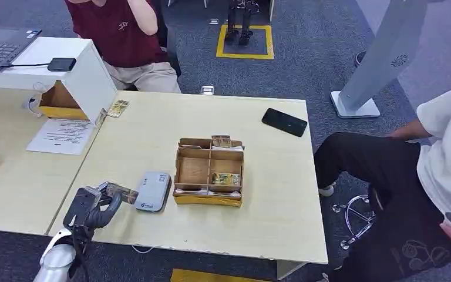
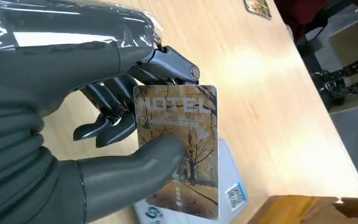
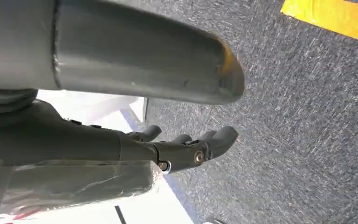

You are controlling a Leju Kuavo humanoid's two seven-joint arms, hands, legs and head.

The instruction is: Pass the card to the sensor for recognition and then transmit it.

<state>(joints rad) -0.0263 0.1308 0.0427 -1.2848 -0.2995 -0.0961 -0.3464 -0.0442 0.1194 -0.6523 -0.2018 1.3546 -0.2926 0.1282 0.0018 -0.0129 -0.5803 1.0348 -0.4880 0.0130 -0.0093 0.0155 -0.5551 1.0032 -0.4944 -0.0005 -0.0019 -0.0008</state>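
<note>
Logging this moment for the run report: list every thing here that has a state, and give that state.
hotel card: pinched by the left hand's thumb and fingers, just above the reader's edge.
left hand: holds the card.
right hand: hanging over the carpet, holding nothing, fingers loosely apart.
card reader: flat on the table.
cardboard organizer: open-topped, cards in some compartments.
black phone: screen dark.

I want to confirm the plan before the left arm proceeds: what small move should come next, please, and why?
Probably lower the hotel card, pinched in the left hand, onto the grey card reader. The card hangs just beside and over the reader's near edge, not yet flat on it.
</note>
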